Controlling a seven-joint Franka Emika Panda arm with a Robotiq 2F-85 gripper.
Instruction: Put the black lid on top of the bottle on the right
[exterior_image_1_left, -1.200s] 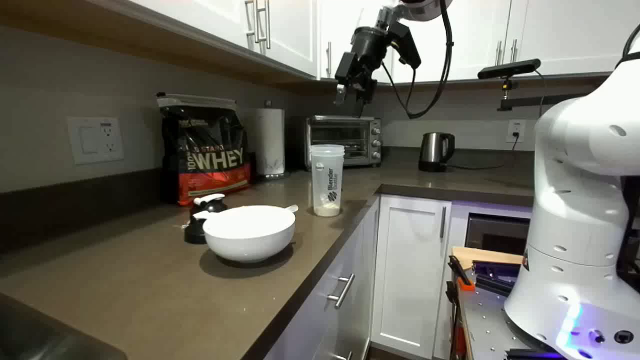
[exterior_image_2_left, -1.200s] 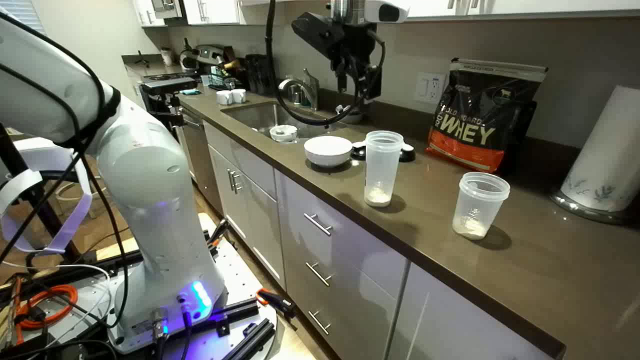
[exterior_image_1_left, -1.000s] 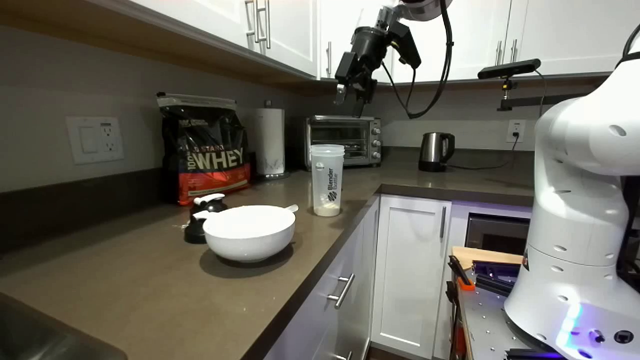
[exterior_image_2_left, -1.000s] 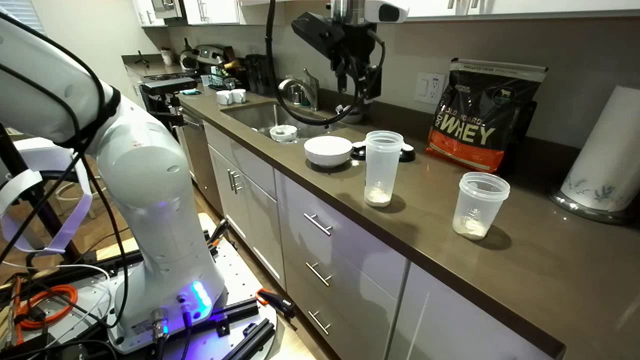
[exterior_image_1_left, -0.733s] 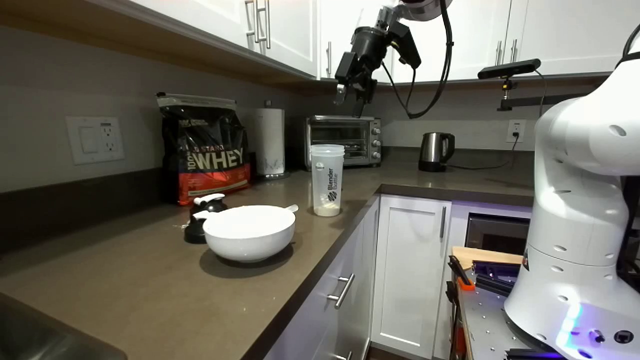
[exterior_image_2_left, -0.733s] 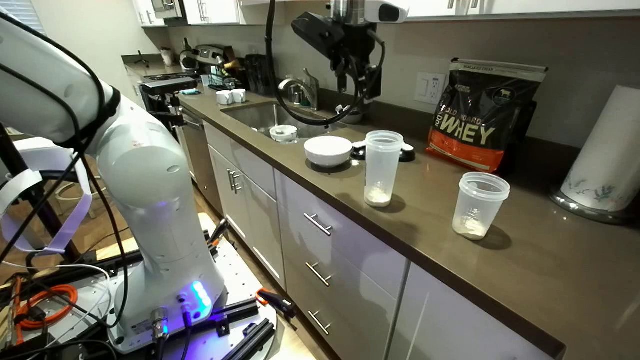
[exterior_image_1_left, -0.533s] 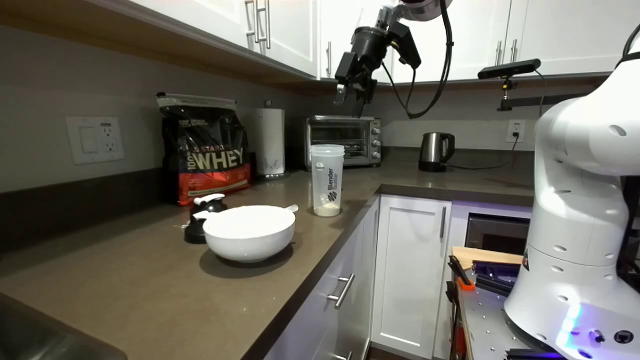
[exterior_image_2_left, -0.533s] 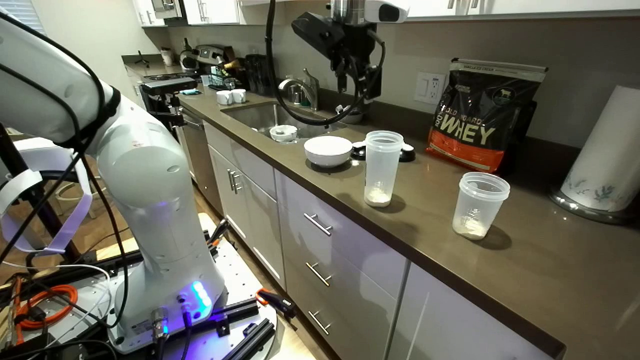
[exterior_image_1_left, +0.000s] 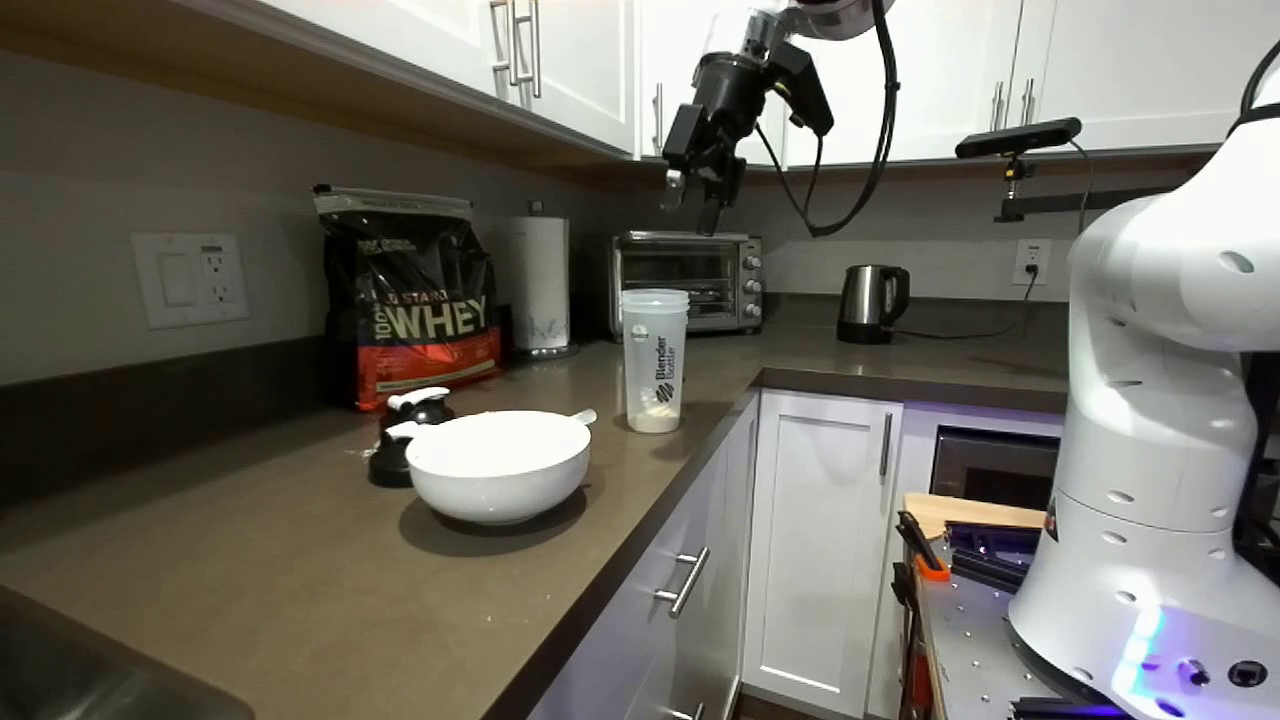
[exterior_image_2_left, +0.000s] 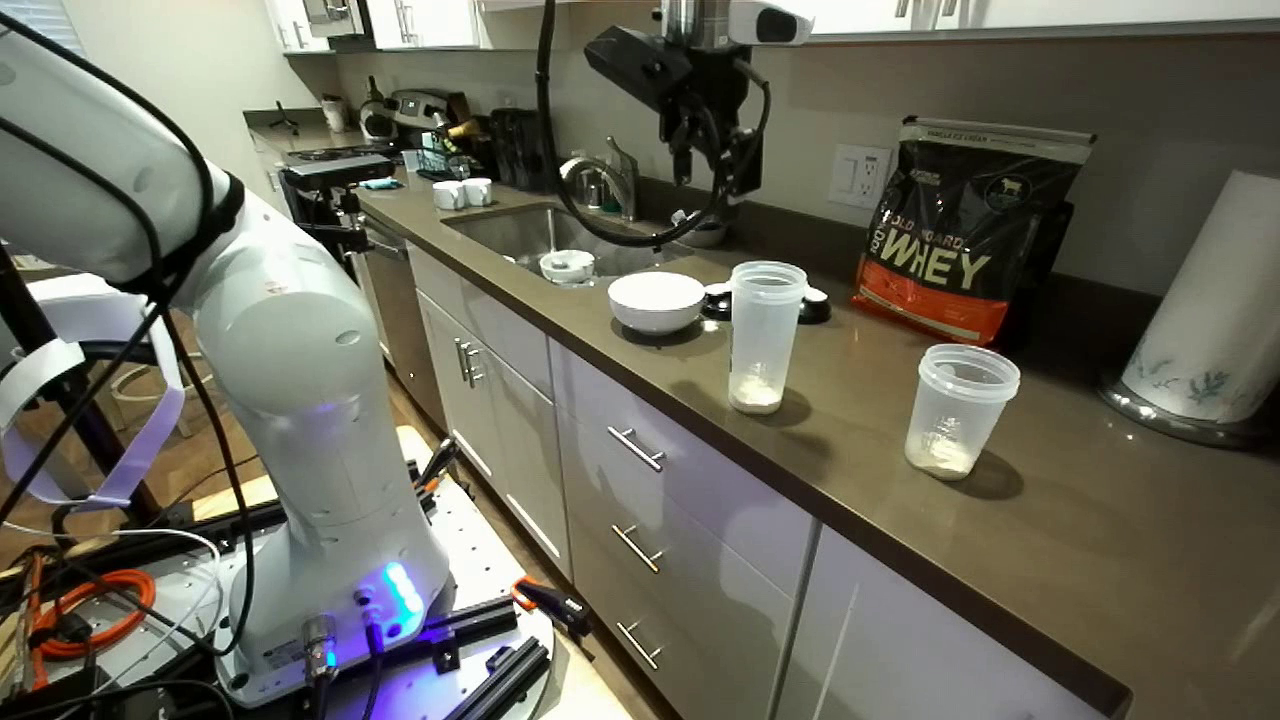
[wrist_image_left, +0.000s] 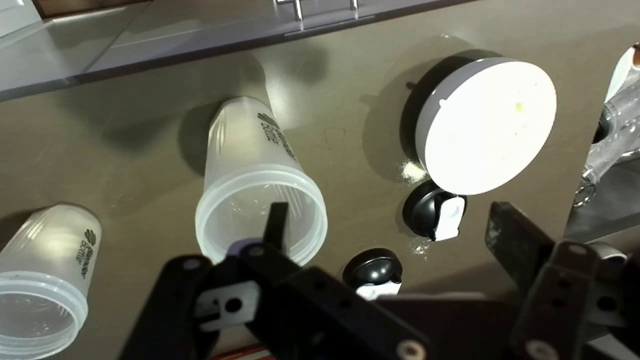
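Note:
The bottle, a tall translucent shaker with dark print (exterior_image_1_left: 655, 355), stands upright and open with white powder inside. It shows also in an exterior view (exterior_image_2_left: 765, 340) and the wrist view (wrist_image_left: 250, 142). A shorter similar bottle stands beside it (exterior_image_2_left: 958, 415), also in the wrist view (wrist_image_left: 60, 240). Two black lids with white flip caps lie on the counter by the bowl: one touching or under its rim in the wrist view (wrist_image_left: 420, 212), one nearer the jaws (wrist_image_left: 372, 265). My gripper (wrist_image_left: 388, 220) is open and empty, high above the counter (exterior_image_1_left: 692, 205) (exterior_image_2_left: 713, 175).
A white bowl (exterior_image_1_left: 500, 475) stands near the counter's front edge, in front of the lids. A whey bag (exterior_image_1_left: 415, 300) and a paper towel roll (exterior_image_1_left: 540, 285) stand at the wall. A toaster oven (exterior_image_1_left: 685, 275) is farther back. The sink (exterior_image_2_left: 540, 235) lies beyond the bowl.
The arm and gripper have shifted slightly left in the exterior view that shows the toaster oven. The gripper stays high and empty. The bottles, lids and bowl have not moved.

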